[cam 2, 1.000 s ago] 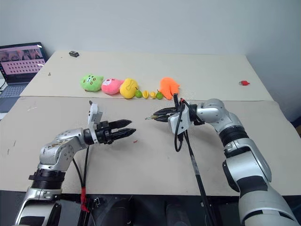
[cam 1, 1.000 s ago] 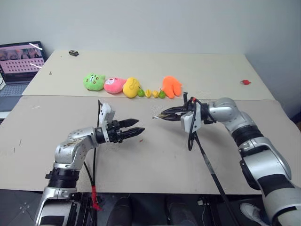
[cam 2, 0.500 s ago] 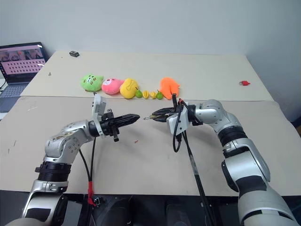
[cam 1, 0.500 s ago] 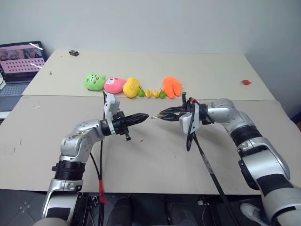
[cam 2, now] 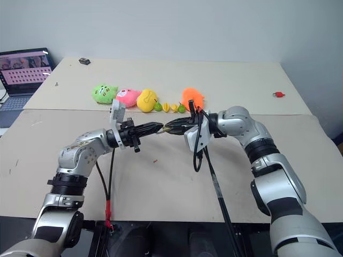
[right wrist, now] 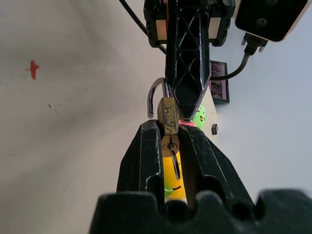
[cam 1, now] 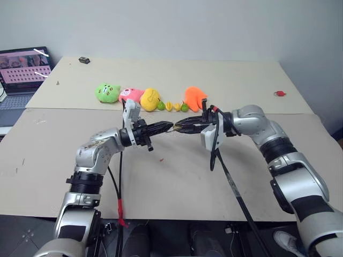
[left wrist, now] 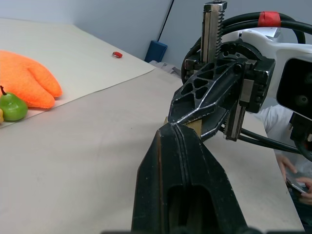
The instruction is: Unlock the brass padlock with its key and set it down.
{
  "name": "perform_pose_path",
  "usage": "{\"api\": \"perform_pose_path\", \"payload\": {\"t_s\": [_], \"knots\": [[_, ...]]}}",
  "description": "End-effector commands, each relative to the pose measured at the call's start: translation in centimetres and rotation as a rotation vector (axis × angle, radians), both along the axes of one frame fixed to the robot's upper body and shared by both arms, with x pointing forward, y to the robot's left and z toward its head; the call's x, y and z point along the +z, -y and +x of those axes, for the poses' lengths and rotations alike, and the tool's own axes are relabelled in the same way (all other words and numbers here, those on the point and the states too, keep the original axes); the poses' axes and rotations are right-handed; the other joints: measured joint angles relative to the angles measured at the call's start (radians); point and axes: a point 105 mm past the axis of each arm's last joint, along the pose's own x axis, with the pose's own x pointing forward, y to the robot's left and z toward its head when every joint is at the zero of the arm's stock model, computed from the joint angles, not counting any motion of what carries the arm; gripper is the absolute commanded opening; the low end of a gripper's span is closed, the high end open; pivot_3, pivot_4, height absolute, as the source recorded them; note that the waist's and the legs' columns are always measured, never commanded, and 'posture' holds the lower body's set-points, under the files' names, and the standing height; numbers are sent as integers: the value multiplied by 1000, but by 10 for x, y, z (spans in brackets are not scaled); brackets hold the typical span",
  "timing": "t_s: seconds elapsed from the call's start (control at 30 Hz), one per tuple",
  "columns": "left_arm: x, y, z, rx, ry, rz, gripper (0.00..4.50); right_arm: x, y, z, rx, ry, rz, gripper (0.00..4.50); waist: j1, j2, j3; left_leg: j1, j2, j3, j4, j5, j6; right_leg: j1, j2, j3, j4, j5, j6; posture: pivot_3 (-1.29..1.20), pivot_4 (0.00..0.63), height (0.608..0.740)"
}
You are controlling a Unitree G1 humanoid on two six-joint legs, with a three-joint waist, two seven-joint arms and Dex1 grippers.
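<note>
Gripping the brass padlock [right wrist: 169, 127] in my right claw [right wrist: 169, 141], my clenched left claw [cam 1: 170, 127] meets it at nine o'clock.

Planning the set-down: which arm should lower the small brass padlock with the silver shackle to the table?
Right gripper, probably: its fingers clamp the small brass padlock by its body. The left gripper is shut, tips just at the padlock's shackle end.

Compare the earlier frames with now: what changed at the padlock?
The left gripper rose toward the right gripper, shutting from open on the way, and now meets the brass padlock tip to tip. The right gripper kept holding the padlock, edging slightly closer. The plush toys stayed in their row.
</note>
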Motion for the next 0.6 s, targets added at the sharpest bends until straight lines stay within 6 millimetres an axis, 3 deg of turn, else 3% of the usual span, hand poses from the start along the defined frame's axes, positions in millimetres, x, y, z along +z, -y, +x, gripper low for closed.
{"api": "perform_pose_path", "payload": {"t_s": [0.03, 0.6], "knots": [[7, 1, 0, -9, 21, -6, 22, 30, -1, 1, 9, 73, 91, 128, 0, 0, 0, 0, 0, 0, 0, 0, 0, 0, 0, 0, 0, 0, 0, 0, 150, 722], [5, 3, -4, -7, 5, -22, 22, 52, 1, 17, -56, 149, 111, 128, 0, 0, 0, 0, 0, 0, 0, 0, 0, 0, 0, 0, 0, 0, 0, 0, 150, 722]]}}
